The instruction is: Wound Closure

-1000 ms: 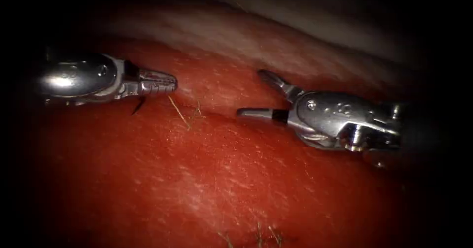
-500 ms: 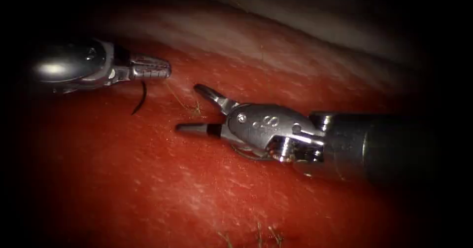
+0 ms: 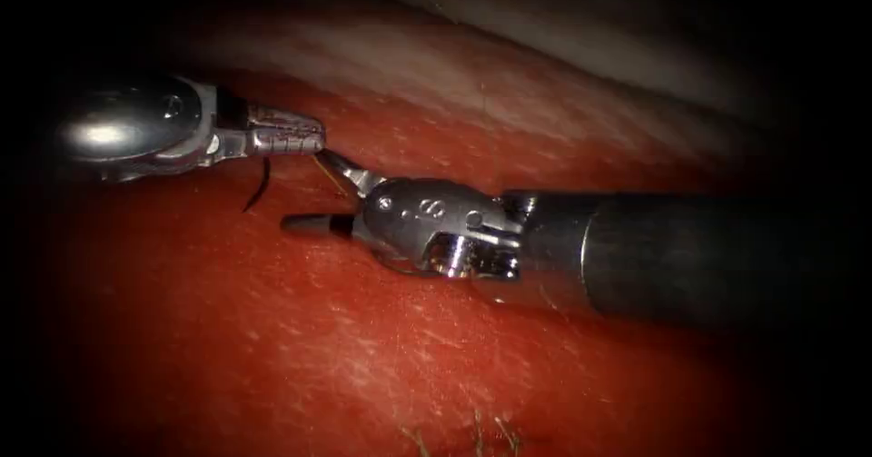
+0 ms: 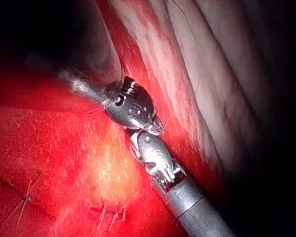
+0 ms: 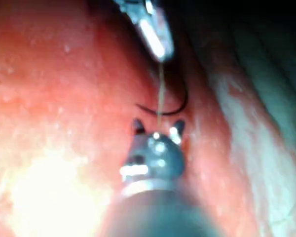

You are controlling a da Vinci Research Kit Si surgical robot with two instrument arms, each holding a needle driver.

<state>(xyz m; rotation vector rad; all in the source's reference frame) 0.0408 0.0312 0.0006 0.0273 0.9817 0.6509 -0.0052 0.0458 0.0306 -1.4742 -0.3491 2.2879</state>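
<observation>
My left tool [image 3: 313,137] comes in from the left with its jaws shut. The dark curved needle [image 3: 263,180] hangs from under them, held near its back end. Its point is free just above the red tissue [image 3: 381,348], not in it. My right tool [image 3: 307,191] reaches in from the right, jaws open and holding nothing, the upper one almost touching the left tool's tip. A straw-coloured strand of thread [image 3: 322,163] lies between them. In the right wrist view the open right tool [image 5: 158,126] faces the needle's arc [image 5: 170,111], and the strand [image 5: 160,89] runs up to the left tool [image 5: 155,42].
Short cut thread ends [image 3: 477,430] stick out of the tissue near the front edge. Earlier stitches [image 4: 111,215] and another [image 4: 23,200] mark the tissue in the left wrist view. A pale fatty ridge [image 3: 563,66] rises behind the tools.
My right tool has travelled left across the tissue, jaws open all the way, until it is close to the left tool. The left tool rose a little, and more of the needle shows.
</observation>
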